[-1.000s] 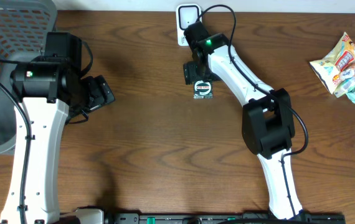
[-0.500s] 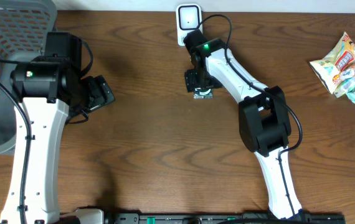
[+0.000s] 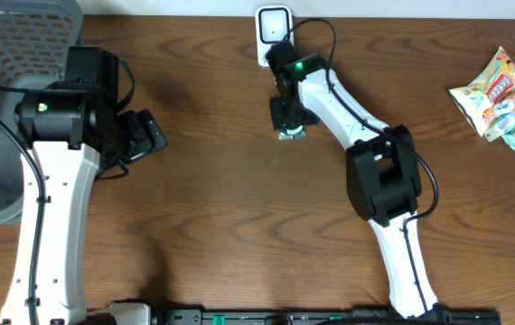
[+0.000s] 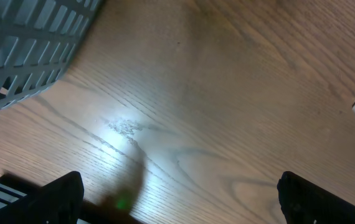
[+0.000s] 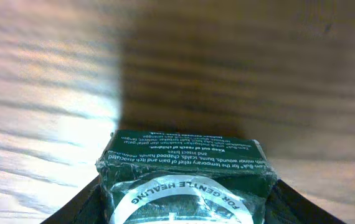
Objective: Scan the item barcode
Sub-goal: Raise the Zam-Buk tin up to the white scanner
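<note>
My right gripper [image 3: 291, 125] gripping the green box [image 5: 184, 165], scanner [image 3: 274, 25] just beyond, left gripper [image 4: 180, 193] spread wide over the table [image 4: 227, 93], basket [image 4: 28, 50] edge near.

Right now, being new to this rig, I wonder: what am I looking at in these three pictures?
Two white-and-black robot arms work at a wooden table. One picture looks down from above; the other two come from cameras on each arm's wrist. In view: a grey basket, a white scanner, snack packets and a small green box. The left tool is open and empty. The right tool has the box between its fingers and grips it.
</note>
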You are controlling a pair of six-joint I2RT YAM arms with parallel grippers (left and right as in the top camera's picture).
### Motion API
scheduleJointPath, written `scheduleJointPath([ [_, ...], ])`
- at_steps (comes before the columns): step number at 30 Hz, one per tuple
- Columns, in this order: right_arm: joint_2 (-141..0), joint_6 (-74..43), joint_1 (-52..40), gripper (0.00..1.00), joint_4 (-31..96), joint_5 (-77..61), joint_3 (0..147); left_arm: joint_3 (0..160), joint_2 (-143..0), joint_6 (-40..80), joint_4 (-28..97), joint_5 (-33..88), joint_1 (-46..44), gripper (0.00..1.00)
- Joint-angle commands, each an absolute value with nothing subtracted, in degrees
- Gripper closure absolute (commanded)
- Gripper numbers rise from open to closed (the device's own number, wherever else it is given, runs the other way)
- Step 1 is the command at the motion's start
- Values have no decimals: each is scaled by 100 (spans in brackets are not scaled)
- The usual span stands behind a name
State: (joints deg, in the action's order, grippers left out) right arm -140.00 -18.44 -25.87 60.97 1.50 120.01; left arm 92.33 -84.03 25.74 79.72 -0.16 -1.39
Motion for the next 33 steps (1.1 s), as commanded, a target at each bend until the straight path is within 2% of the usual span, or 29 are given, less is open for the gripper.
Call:
scheduleJointPath([
  [1, -13983, -1844, -2488, 54, 5957, 242, 12742, 9240, -8433, 2626, 8009, -51, -134, 3],
  [8, -13983, -1446, -2412, 55, 5030, 504, 13635, 9240, -8433, 2626, 8009, -51, -134, 2],
  [17, -14068, -1205, -2399, 56, 3004, 1221, 13600, 9240, -8433, 2626, 8009, -51, -134, 3],
  [33, -14888, -545, -2392, 52, 637, 1588, 13600, 9240, -8433, 2626, 8009, -51, -134, 2],
])
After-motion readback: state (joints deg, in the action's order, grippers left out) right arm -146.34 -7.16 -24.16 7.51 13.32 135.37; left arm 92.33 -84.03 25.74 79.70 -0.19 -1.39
